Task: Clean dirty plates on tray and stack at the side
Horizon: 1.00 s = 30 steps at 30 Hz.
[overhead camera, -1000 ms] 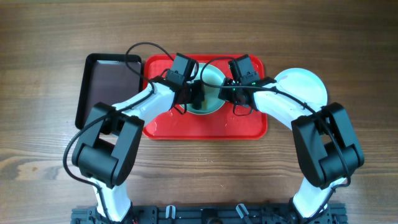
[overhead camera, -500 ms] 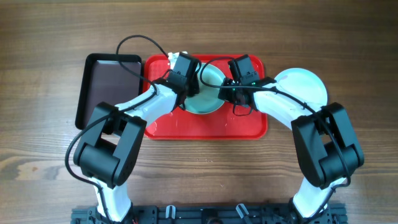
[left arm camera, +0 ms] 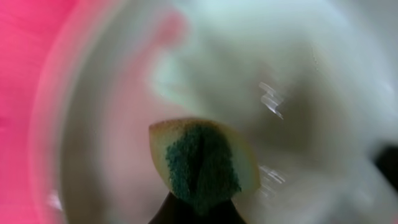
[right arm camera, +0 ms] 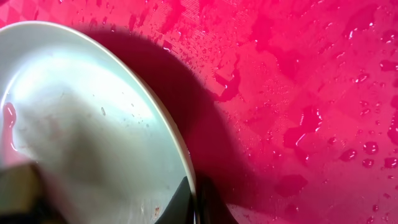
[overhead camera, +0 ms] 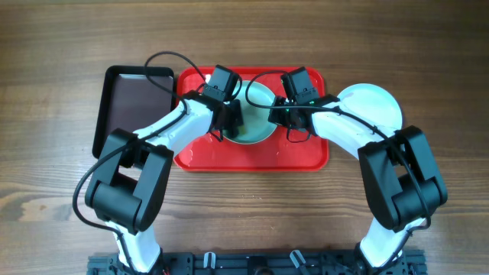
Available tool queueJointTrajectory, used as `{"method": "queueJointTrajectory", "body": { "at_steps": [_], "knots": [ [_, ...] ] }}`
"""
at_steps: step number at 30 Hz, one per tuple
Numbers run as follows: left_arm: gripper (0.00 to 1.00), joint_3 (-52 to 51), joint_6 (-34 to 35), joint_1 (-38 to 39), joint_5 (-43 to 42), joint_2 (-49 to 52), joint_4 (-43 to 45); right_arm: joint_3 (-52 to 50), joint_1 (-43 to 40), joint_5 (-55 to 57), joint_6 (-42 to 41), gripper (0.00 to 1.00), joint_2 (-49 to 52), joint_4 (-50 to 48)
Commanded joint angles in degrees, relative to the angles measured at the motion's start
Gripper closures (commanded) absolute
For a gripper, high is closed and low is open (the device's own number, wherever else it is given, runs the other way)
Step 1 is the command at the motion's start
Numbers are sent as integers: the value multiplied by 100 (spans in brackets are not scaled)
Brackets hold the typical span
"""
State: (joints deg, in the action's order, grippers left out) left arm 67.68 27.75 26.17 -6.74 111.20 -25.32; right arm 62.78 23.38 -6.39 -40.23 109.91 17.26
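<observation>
**Wiping a turquoise plate over the red tray**

Overhead: the plate (overhead camera: pixel 258 114) sits mid-tray (overhead camera: pixel 252 156) between the left claw (overhead camera: pixel 234 121) and the right claw (overhead camera: pixel 276 114); another plate (overhead camera: pixel 378 103) lies on the tabletop (overhead camera: pixel 61 46) right of the tray. Left wrist: the claw pinches a yellow-green sponge (left arm camera: pixel 202 158) at the plate's upturned face, presumably to wipe. Right wrist: the claw pinches the plate's rim, apparently steadying it, that edge raised off the tray; being round, the plate has no long axis.

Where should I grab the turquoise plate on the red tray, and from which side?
At its thin rim, pinched from the right: the plate is shallow with no handle, the sponge works its left side, and the right gripper clamps that right edge.
</observation>
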Motion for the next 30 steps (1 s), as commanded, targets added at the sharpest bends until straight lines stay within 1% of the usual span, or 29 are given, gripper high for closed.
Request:
{"method": "queueJointTrajectory", "body": {
  "at_steps": [1, 2, 4, 8, 11, 14, 19, 22, 25, 27, 30],
  "knots": [
    [96, -221, -35, 94, -2245, 238, 219, -151, 17, -275, 83, 96, 208, 81],
    [96, -221, -31, 92, -2363, 238, 396, -151, 17, -275, 83, 96, 208, 92],
    [96, -221, -33, 83, -2297, 238, 802, -151, 17, -286, 83, 96, 208, 140],
    [96, -136, -28, -133, -1672, 238, 1696, -151, 17, -407, 122, 96, 208, 247],
    [96, 249, -22, -562, -1633, 229, 1808, -151, 17, -407, 127, 96, 208, 304],
    [96, 634, 37, -922, -1727, 168, 1473, -151, 17, -407, 125, 96, 208, 304],
    [96, 1014, 125, -1379, -1888, -96, 544, -151, 15, -424, 129, 96, 208, 304],
    [96, 1014, 72, -1447, -1932, -254, 22, -149, 15, -837, 529, 96, 199, 247],
    [96, 1012, -214, -1440, -1908, -289, -708, -79, 15, -1231, 986, 96, 157, 345],
    [96, 1012, -249, -1440, -1637, -280, -1250, 20, 17, -1300, 1213, 96, 42, 549],
    [96, 1012, -249, -1443, -907, -280, -1845, 90, 17, -1191, 1458, 96, -278, 822]
  ]
}}
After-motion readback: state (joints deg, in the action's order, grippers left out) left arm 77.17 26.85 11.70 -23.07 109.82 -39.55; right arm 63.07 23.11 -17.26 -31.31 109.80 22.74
